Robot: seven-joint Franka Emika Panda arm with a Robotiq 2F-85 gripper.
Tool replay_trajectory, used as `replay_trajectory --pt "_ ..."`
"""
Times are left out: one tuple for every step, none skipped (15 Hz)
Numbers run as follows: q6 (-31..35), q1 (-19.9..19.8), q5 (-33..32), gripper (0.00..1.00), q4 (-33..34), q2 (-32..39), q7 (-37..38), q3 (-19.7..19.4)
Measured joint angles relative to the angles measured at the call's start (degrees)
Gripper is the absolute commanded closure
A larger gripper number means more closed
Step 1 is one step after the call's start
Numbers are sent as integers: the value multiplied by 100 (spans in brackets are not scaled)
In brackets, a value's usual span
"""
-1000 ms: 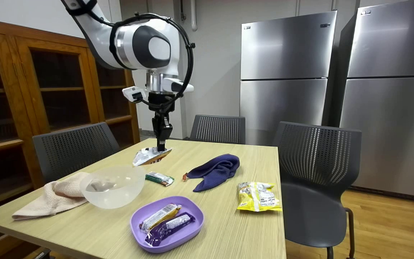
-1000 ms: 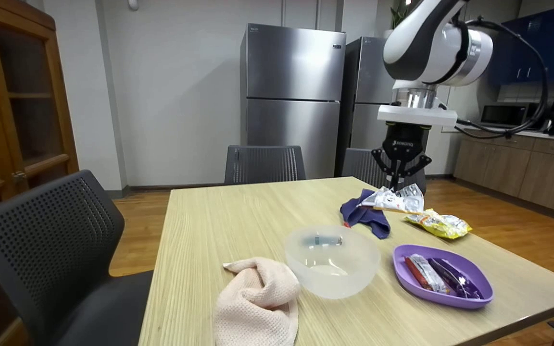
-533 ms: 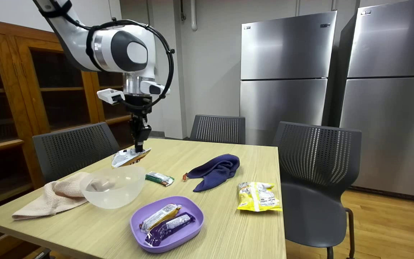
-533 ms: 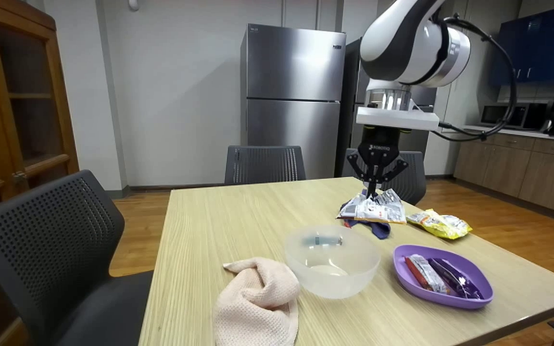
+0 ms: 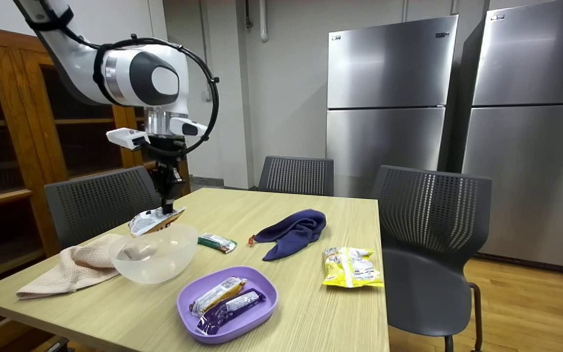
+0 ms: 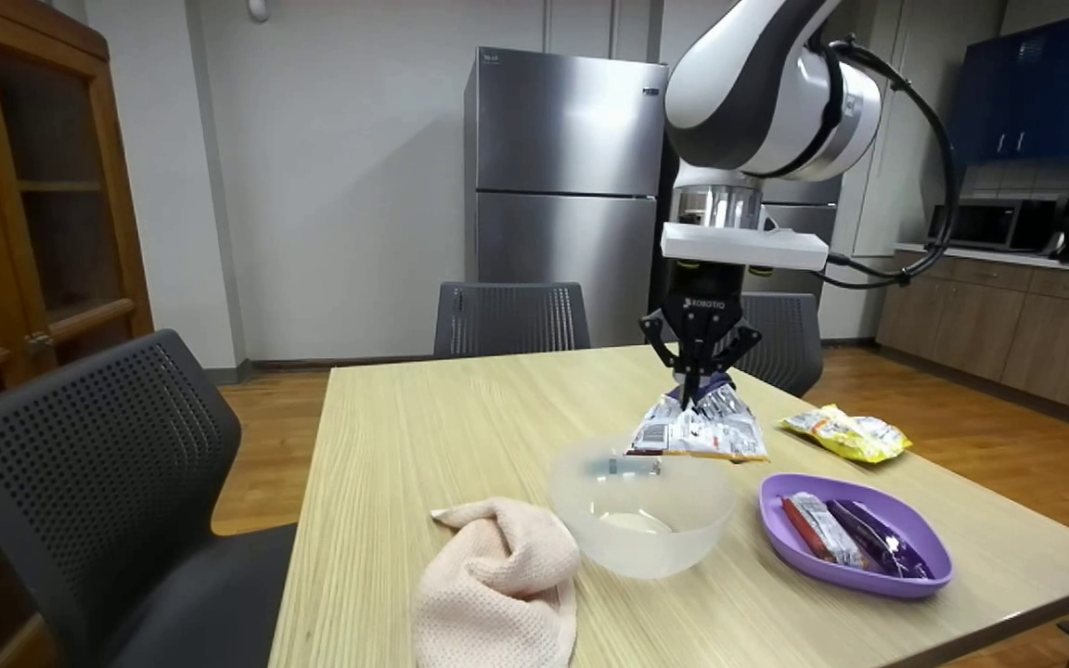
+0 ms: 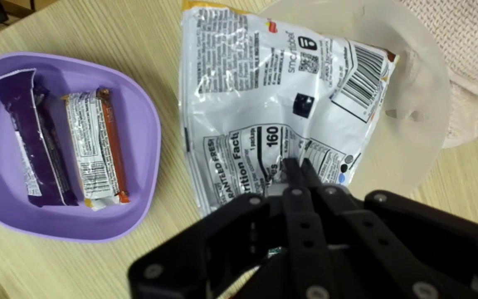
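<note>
The claw [image 7: 299,164] clenches the snack bag [image 7: 280,95], upper middle of the wrist view: steady pinch, best carried high, clear of the bowl [image 7: 430,137], upper right!

in wrist view, bag [image 7: 280,99] partly hides bowl [image 7: 409,149]; towel [image 7: 469,50] cropped.

Two bags [image 7: 280,91]; three bars [image 5: 219,296] (plainly visible); two cloths [image 5: 302,232]; one bowl; one plate; three chairs [image 5: 428,212].
</note>
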Motion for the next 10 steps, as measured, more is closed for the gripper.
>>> replay_trajectory --pt "30 34 -35 100 -15 30 0 9" --pt "73 61 -71 100 -33 68 0 26" --pt "125 85 -105 100 -50 112 0 46" --pt "178 112 -136 100 -66 155 0 60" --pt "235 146 -175 100 -77 203 0 66" --pt "292 182 -220 100 -86 251 1 66" --pt "350 215 -258 100 -90 303 3 69" --pt "396 243 -282 100 -91 349 3 69" --pt "435 268 -301 100 -91 390 3 69" --pt "474 290 -323 100 -91 426 8 69"
